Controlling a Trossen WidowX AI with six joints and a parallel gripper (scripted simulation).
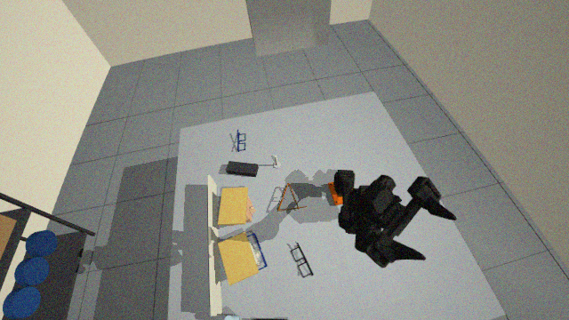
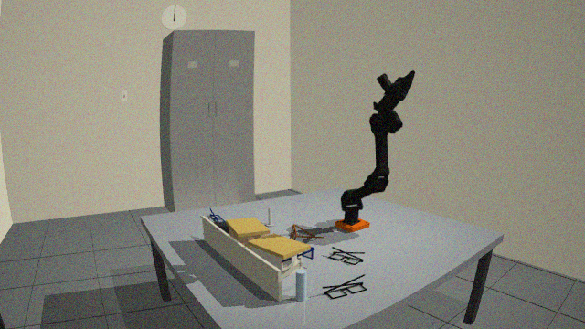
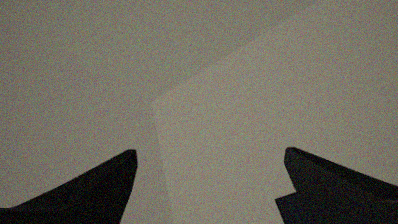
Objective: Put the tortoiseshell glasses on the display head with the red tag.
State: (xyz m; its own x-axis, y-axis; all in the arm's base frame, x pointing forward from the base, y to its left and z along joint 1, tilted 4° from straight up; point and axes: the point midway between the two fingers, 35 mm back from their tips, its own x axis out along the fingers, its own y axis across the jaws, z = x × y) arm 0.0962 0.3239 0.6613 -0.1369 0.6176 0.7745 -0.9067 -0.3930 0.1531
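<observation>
The brown-orange tortoiseshell glasses (image 1: pixel 293 196) (image 2: pixel 293 232) rest on the table between the arm's base and the display heads, with temples unfolded. One pinkish head (image 1: pixel 251 212) (image 2: pixel 247 226) shows at the edge of a yellow board (image 1: pixel 233 205) that covers it from above. A pale head (image 1: pixel 258 252) (image 2: pixel 280 245) under a second yellow board (image 1: pixel 238 259) has blue-framed glasses at its front. I cannot make out a red tag on either. My gripper (image 1: pixel 439 238) (image 3: pixel 211 156) is open and empty, raised high above the table and pointing up, away from the heads.
A long white panel (image 1: pixel 214 267) (image 2: pixel 242 256) stands behind the heads. Blue glasses (image 1: pixel 238 140), a dark block (image 1: pixel 242 169) with a rod, black glasses (image 1: pixel 300 258) and a light-blue bottle (image 2: pixel 301 284) are on the table. Another black pair lies nearer the bottle in the exterior view.
</observation>
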